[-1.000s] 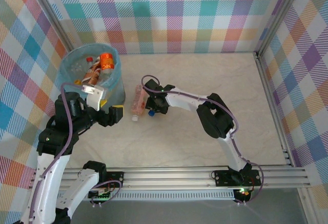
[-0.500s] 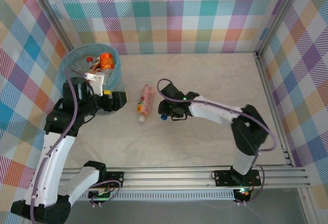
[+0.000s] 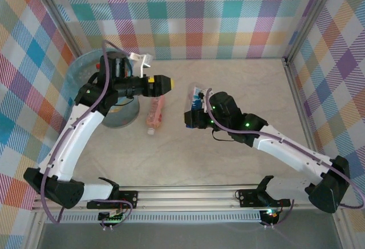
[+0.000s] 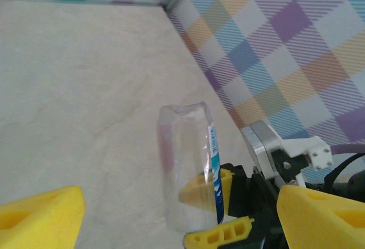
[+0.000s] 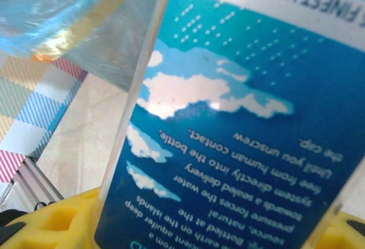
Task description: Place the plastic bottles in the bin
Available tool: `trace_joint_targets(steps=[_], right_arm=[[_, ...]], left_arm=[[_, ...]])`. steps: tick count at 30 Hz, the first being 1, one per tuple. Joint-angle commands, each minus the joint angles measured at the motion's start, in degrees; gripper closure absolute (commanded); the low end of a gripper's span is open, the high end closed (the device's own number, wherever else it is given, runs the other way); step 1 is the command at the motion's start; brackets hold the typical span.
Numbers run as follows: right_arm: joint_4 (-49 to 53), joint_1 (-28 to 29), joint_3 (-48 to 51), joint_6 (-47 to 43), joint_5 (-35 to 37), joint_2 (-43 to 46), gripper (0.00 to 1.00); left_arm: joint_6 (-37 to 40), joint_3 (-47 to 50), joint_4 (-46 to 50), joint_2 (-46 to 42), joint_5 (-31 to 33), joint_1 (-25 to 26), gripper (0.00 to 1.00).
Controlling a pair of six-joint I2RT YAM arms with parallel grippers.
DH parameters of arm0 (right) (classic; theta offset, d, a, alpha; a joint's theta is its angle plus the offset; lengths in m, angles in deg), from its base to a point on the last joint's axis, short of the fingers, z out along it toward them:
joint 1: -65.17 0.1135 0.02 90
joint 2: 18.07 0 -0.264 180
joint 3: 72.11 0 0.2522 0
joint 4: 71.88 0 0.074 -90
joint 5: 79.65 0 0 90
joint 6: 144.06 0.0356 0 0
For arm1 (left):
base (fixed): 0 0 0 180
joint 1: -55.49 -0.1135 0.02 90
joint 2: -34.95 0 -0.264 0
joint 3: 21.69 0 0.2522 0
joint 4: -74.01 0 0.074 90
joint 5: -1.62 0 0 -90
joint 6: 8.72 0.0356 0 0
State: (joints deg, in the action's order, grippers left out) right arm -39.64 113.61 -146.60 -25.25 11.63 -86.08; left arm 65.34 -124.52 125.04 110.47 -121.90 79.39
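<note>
The right gripper (image 3: 193,117) pinches a clear, square-sided plastic bottle with a blue label (image 3: 197,94) well to the right of the round grey-blue bin with a pale blue liner (image 3: 124,115), presumably to carry it there. The left gripper (image 3: 162,84), jaws spread wide and empty, hangs just right of the bin's rim and faces that bottle, perhaps to receive it. A pink plastic bottle (image 3: 154,114) lies on the pale table (image 3: 239,78) just beside the bin. Two bottles are outside the one bin, and the left arm hides the bin's contents.

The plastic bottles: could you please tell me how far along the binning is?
Done: unclear, the left arm covers the bin. In hand: the right gripper grips a clear blue-labelled bottle. Left: binning it, then the pink bottle beside the bin; the left gripper is open, empty.
</note>
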Motion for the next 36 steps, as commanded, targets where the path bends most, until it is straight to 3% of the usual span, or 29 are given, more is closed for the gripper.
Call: trace_joint_targets(steps=[1,12,27,36], right_arm=[[-2.9,0.2,-0.5,-5.4,-1.8,1.2,0.55],[-6.5,0.2,0.1,-7.5,-6.9,3.2,0.56],[-6.6,0.2,-3.0,-11.0,-11.9,4.4,0.56],[-7.5,0.2,-4.3,-10.5,-13.3,3.8,0.56]], left_arm=[[-2.0,-2.5,-1.8,0.2,-4.2,1.6,0.12],[-4.6,-6.5,-1.7,3.9,-8.8,3.3,0.09],[-2.4,-10.5,2.4,7.9,-10.1,3.6,0.10],[-4.2,-11.4,2.0,11.8,-9.6,6.9,0.12]])
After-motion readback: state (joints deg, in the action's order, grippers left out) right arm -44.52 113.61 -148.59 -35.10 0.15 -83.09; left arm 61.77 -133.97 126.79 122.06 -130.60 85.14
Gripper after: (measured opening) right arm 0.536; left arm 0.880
